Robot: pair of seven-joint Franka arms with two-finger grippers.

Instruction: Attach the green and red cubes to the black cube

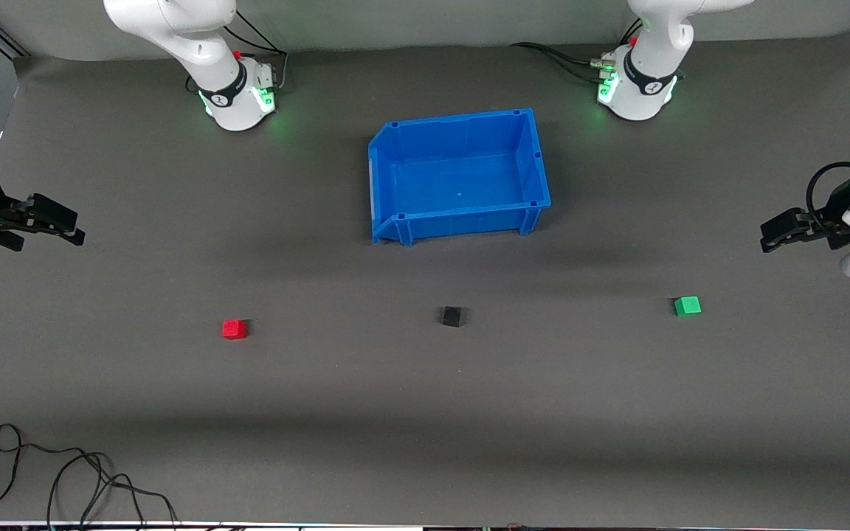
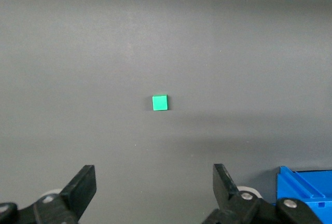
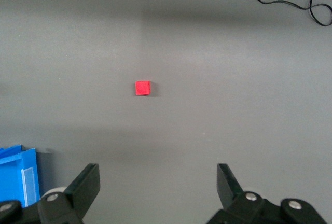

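Note:
The black cube sits on the grey mat, nearer to the front camera than the blue bin. The red cube lies toward the right arm's end, the green cube toward the left arm's end. My left gripper hangs open and empty in the air at the left arm's end of the table; its wrist view shows the green cube well ahead of its fingers. My right gripper hangs open and empty at the right arm's end; its wrist view shows the red cube.
An empty blue bin stands mid-table near the robot bases; its corner shows in both wrist views. A loose black cable lies at the front corner toward the right arm's end.

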